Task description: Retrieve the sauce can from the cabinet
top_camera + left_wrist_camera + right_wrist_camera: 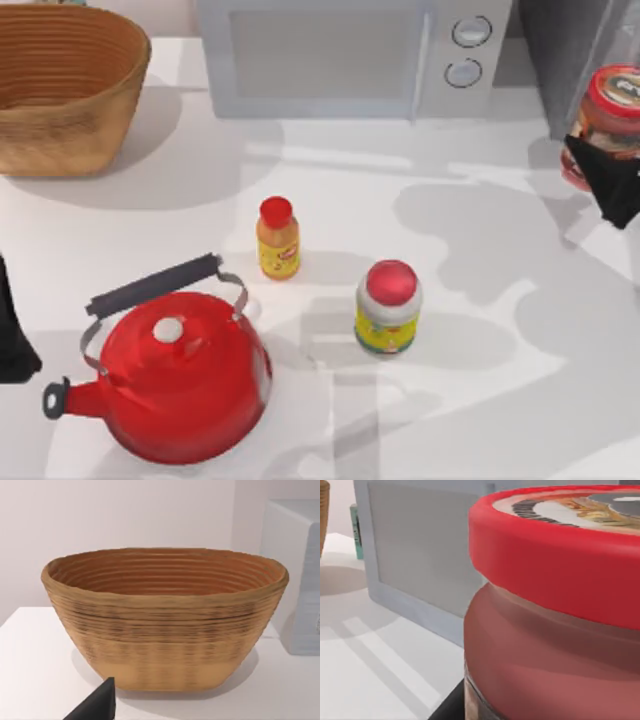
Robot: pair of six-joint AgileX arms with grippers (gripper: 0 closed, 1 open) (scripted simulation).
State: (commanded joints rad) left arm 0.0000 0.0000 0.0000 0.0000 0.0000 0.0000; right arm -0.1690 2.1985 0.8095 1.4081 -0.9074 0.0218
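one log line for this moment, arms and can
right claw: shut on sauce can, lifted at table's right edge by cabinet | left claw: parked at left edge near kettle | can: out of cabinet

Sauce can point(612, 115), dark red-orange, red-rimmed printed top, upright, far right, just beside dark grey cabinet point(565, 50)

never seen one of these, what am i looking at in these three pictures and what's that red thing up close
Two robot arms work at a white table. One picture looks down from above; the other two come from cameras on each arm's wrist. The close red thing is the sauce can, held by the right gripper at the table's right edge, beside the dark cabinet. The left gripper sits parked at the left, facing a woven basket. Also there: a microwave, red kettle, small orange bottle and yellow-labelled jar.
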